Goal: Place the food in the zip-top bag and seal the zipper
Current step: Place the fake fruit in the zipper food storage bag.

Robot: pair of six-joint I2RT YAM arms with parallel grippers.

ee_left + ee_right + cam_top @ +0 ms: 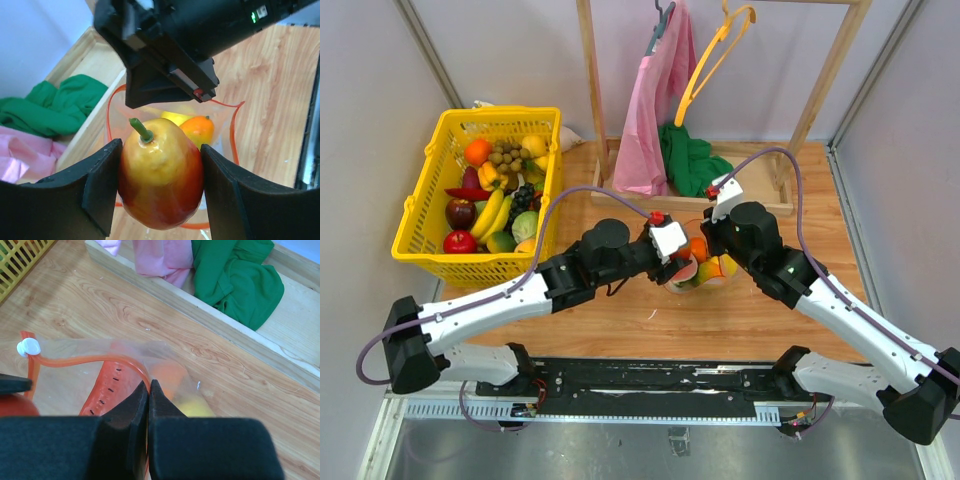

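Note:
My left gripper [160, 167] is shut on a yellow-and-red toy pear [160, 185] with a green stem, held over the open mouth of the zip-top bag [224, 150]. An orange [200, 129] and a yellow lemon [172, 117] lie inside the bag. My right gripper [149, 385] is shut on the bag's rim at the red-orange zipper [85, 360], holding it up. A white slider [28, 346] sits at the strip's left end, and a red watermelon slice [107, 387] shows through the plastic. From above, both grippers meet over the bag [700, 272] at mid-table.
A yellow basket [430, 200] full of toy fruit stands at the back left. Behind the bag is a wooden rack base [760, 190] with a green cloth [690, 160], a pink garment [655, 110] and a yellow hanger [715, 60].

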